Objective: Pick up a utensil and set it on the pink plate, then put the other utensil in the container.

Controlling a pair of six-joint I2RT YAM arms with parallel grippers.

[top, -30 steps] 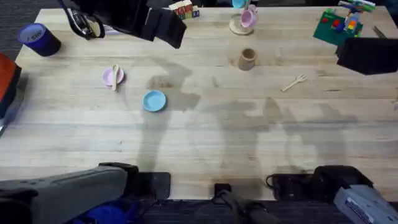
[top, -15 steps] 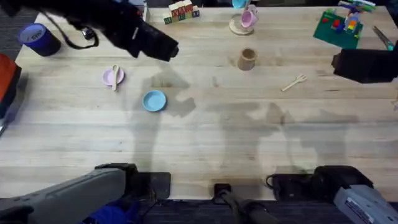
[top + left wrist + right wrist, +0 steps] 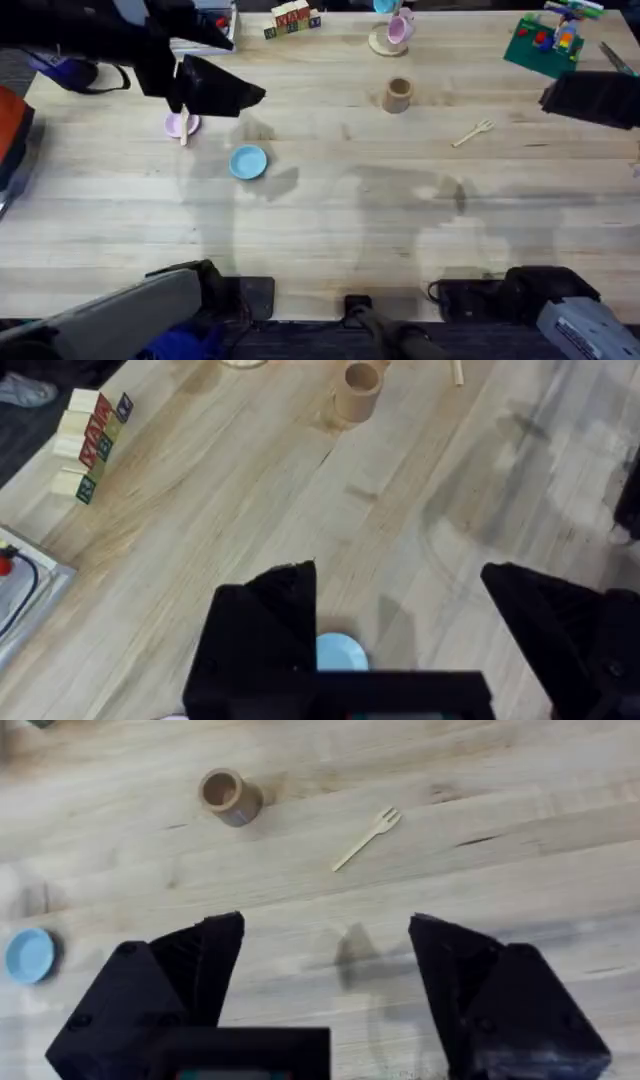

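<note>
Spoon (image 3: 184, 126) lies across the pink plate (image 3: 177, 124) at table's left-rear, handle sticking out toward the near side; both partly covered by the dark left arm overhead. Fork (image 3: 472, 132) lies flat on bare wood, right of centre, prongs to the far right, handle angled toward the near left; same fork (image 3: 368, 836) in right wrist view, untouched. Cup (image 3: 397, 95) stands upright, left of and a bit behind the fork, apart from it; seen as open-topped cylinder (image 3: 226, 795) in right wrist view and (image 3: 357, 391) in left wrist view. Blue plate (image 3: 248, 161) sits just near-right of the pink plate, not touching; its edge peeks between the left fingers (image 3: 340, 653). Left gripper (image 3: 400, 650) hangs above the table near the blue plate, jaws spread wide, nothing between them. Right gripper (image 3: 325, 990) is up above the table's right side, jaws wide apart, nothing held, fork and cup well ahead of it. In the overhead view the right arm shows as a dark block at the right edge. Farther back: pink mug (image 3: 399, 30) on a coaster at the rear centre, letter blocks (image 3: 291, 17) to its left, green toy board (image 3: 545, 40) at the rear right, dark blue canister at the rear left under the arm.
</note>
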